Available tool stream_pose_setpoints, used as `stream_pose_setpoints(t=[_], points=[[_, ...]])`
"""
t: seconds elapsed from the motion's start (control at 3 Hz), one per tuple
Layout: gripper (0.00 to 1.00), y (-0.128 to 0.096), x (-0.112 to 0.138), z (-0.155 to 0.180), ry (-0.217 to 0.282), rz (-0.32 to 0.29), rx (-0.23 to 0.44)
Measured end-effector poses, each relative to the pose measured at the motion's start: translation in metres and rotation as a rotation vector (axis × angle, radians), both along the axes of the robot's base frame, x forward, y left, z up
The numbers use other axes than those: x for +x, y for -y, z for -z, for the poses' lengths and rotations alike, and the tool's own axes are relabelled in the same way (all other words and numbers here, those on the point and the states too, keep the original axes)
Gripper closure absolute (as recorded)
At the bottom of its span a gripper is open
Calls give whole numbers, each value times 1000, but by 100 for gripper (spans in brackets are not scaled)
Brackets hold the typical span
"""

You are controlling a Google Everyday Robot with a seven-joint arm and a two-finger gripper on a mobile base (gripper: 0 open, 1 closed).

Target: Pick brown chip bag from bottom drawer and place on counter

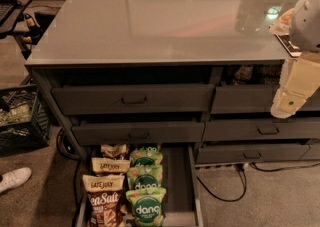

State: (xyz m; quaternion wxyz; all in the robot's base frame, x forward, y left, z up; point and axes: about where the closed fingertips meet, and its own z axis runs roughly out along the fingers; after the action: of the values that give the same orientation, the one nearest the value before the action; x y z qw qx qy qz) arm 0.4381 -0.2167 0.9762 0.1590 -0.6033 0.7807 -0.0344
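Reach step. Gripper point(295, 93) held high right of bottom drawer point(178, 181), open. Brown chip bag point(104, 206), drawer's front left, ungrasped; descent onto it needed.

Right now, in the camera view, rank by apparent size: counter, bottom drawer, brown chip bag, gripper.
1. counter
2. bottom drawer
3. gripper, at the right edge beside the counter
4. brown chip bag.
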Motion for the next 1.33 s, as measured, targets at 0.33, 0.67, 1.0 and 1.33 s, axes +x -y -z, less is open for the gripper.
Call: stream_pose_setpoints(t=[0.33,0.67,1.0,1.33], points=[[0,0,0,0,0,0,0],[0,-16,-5,1,51,-28,-13],[0,-56,-20,16,89,-84,-8],[0,-91,-38,53,61,-143,0]])
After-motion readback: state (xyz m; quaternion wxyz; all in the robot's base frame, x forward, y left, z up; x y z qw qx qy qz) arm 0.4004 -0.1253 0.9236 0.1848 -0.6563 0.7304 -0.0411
